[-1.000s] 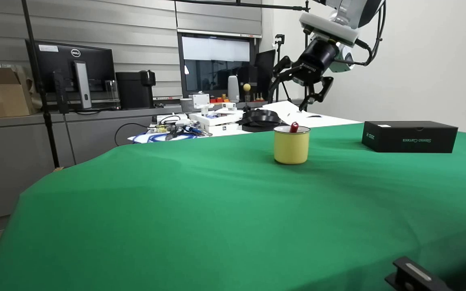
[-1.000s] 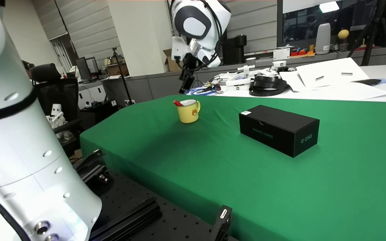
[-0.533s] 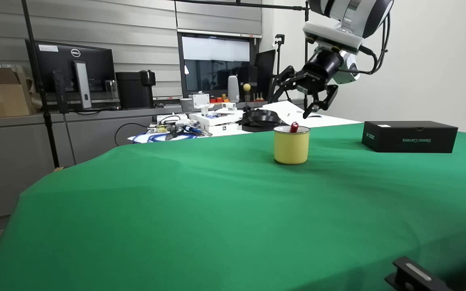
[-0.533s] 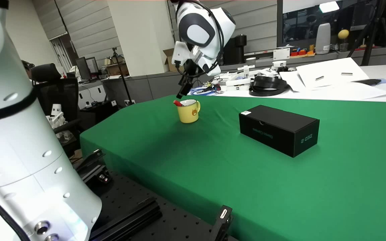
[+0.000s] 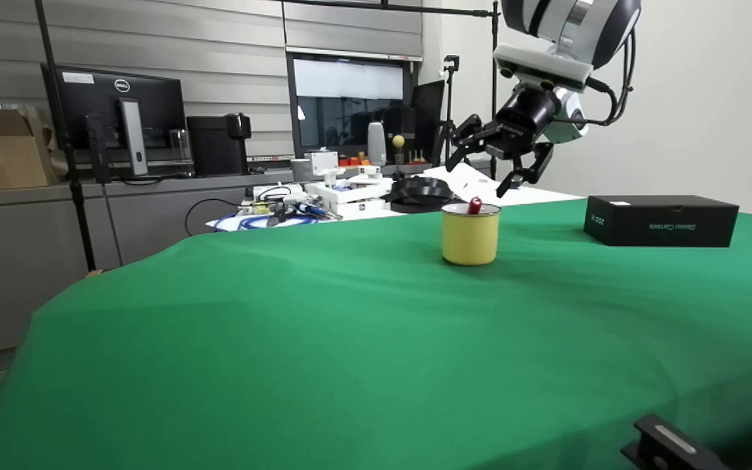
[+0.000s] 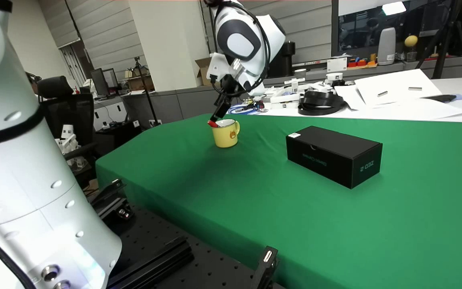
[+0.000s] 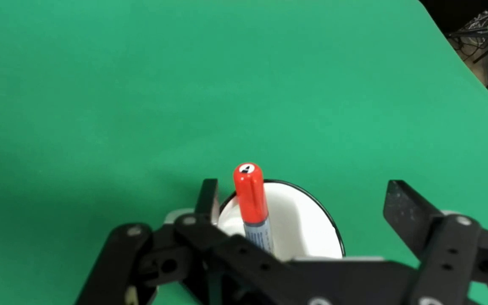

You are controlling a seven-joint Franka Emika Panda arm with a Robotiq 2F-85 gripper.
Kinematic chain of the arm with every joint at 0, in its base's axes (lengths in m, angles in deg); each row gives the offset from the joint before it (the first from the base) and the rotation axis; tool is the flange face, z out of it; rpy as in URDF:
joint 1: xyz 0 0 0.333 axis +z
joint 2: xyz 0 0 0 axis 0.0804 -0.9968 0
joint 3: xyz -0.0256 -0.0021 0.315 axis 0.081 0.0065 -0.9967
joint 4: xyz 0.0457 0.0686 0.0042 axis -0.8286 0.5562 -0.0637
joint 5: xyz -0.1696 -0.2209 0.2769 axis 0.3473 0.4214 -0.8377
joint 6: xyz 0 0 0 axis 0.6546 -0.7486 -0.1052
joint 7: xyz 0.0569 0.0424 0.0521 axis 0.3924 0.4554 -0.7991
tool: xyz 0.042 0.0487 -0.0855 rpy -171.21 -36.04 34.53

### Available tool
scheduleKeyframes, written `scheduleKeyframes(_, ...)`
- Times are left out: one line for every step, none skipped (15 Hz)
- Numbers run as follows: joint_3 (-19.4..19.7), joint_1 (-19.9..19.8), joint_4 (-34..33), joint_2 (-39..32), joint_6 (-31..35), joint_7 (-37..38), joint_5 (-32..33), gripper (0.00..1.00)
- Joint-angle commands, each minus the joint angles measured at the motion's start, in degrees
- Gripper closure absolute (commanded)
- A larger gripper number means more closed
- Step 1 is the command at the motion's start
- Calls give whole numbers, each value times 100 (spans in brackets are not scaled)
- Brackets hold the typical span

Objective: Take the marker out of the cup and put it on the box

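Marker [image 7: 252,203] in cup [image 7: 307,218], red cap end up and out past the rim, pale printed barrel [image 7: 260,235] running down inside — lower end hidden behind the gripper [image 7: 304,192]. Long axis tilted: wrist view has it near-vertical in frame, cap leaning slightly to picture left; in an exterior view the cap pokes out over the rim on the side opposite the handle [image 6: 237,127]. Gripper fingers [image 7: 411,220] spread wide, one either side of the marker in wrist view, cap nearer the picture-left finger — gap shows on both sides. Cup upright on green cloth [image 6: 415,220]. Black box [image 6: 331,154] on the same cloth, well apart from cup in both exterior views.
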Motion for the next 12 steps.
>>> scheduleKeyframes(10,-18,-89,-142,-140,101,-101,0)
scheduleKeyframes(4,-14,-97,-183,-127,78,-106,0)
scheduleKeyframes(-6,-10,-115,-231,-142,65,-103,0)
scheduleKeyframes(-11,3,-128,-271,-130,78,-91,0)
scheduleKeyframes(-17,11,-141,-304,-128,85,-86,0)
scheduleKeyframes(-20,22,-150,-334,-117,88,-77,0)
scheduleKeyframes(-23,29,-153,-353,-113,77,-70,25)
scheduleKeyframes(-25,38,-150,-365,-84,75,-75,27)
scheduleKeyframes(-25,43,-153,-381,-80,73,-73,33)
scheduleKeyframes(-26,45,-157,-396,-78,69,-74,40)
scheduleKeyframes(-27,49,-162,-414,-79,67,-73,49)
scheduleKeyframes(-28,53,-165,-426,-77,67,-71,55)
